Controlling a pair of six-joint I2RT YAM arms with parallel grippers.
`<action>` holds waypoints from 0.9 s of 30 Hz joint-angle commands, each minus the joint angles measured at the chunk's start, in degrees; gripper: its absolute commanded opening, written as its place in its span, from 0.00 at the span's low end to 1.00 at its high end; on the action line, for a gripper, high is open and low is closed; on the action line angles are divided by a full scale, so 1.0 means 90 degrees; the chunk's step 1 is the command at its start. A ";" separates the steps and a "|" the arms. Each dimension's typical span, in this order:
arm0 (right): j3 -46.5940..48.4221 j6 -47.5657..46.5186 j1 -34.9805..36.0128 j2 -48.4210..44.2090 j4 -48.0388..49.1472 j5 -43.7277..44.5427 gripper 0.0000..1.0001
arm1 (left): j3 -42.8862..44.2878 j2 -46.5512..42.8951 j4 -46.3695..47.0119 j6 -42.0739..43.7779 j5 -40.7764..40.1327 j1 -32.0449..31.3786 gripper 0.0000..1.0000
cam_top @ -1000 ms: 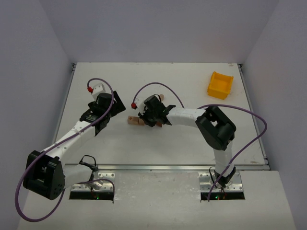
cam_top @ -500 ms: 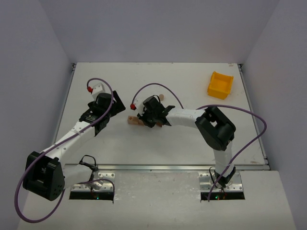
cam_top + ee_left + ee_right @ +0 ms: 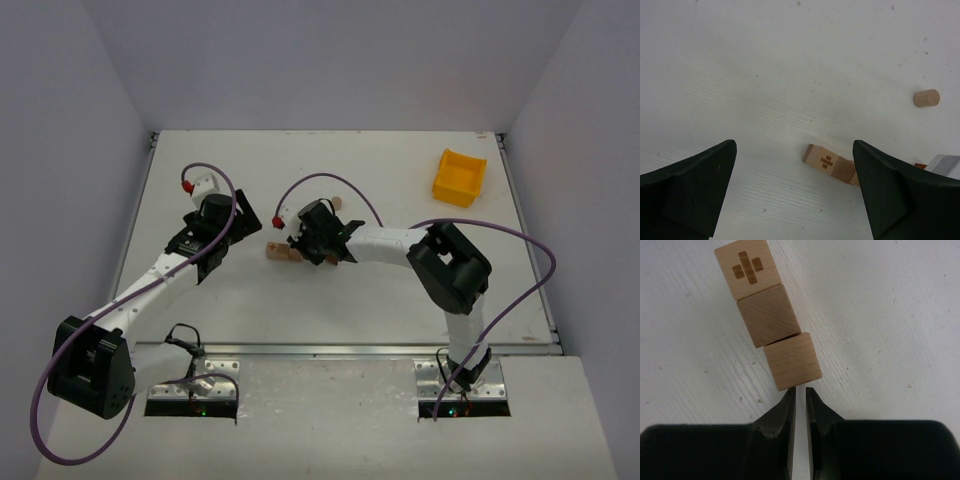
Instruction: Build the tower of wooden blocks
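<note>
A row of three small wooden cubes (image 3: 281, 252) lies flat on the white table. In the right wrist view the far cube (image 3: 747, 262) bears a cross mark, then come a middle cube (image 3: 769, 315) and a near cube (image 3: 792, 361). My right gripper (image 3: 801, 392) is shut with only a thin slit and nothing in it; its tips touch the near cube's end. It also shows in the top view (image 3: 303, 249). My left gripper (image 3: 794, 146) is wide open and empty above the table, left of the row (image 3: 827, 162); it shows in the top view (image 3: 222, 240).
A small wooden cylinder (image 3: 926, 98) stands upright beyond the row, also seen from above (image 3: 340, 203). A yellow plastic bin (image 3: 458, 177) stands at the back right. Purple cables loop over both arms.
My right gripper has stayed against the end of the cube row. The left arm has not moved.
</note>
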 commanded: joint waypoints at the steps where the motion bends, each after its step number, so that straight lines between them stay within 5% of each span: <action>1: -0.0047 -0.0111 0.0048 -0.0389 0.0162 0.0307 0.14 | 0.0095 -0.0177 0.0238 -0.0004 0.0037 0.0057 1.00; 27: 0.0539 -0.0134 0.0038 0.0155 0.0218 0.0560 0.13 | 0.0104 -0.0177 0.0241 0.0006 0.0017 0.0057 1.00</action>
